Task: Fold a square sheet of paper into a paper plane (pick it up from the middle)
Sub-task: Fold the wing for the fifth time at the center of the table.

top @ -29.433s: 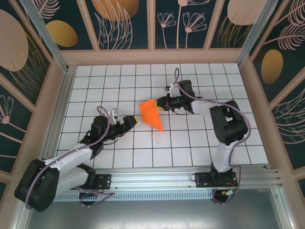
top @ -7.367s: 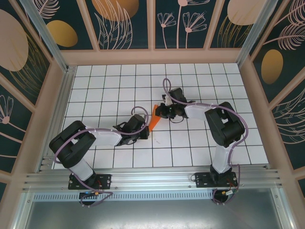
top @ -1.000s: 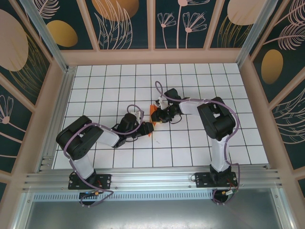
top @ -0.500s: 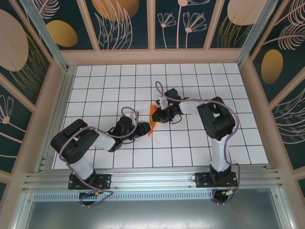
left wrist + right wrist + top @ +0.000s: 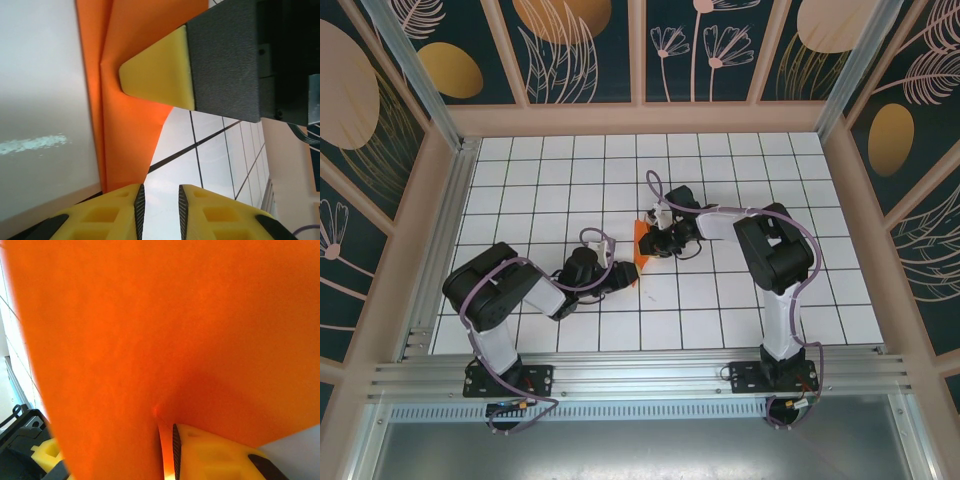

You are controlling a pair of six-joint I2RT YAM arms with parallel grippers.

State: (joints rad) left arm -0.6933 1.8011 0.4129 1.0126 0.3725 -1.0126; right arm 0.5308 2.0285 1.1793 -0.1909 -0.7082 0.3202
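Left gripper (image 5: pixel 624 275) is low over the white tiled table (image 5: pixel 720 300), just beside the paper's near end. In its wrist view the jaws stand a thin slit apart with only tile in the gap, nothing gripped. The paper's lower edge runs to the tip of one yellow finger (image 5: pixel 107 212); touching or just beside, can't tell.

Folded orange paper (image 5: pixel 640 246) is mid-table between both grippers, layered, with a crease running down it. It looks raised on edge rather than flat, not certain.

Right gripper (image 5: pixel 653 241) is clamped on it: one yellow pad (image 5: pixel 157 75) lies flat on the near face, the other finger is hidden behind the sheet.

Step, my read: mid-fold, not yet a dart. Right holds while left lines up on a flap. The next move wants left to close, catch the free edge by the crease and fold along it without dragging the paper out of right's pinch. Thin sheet, tear risk.
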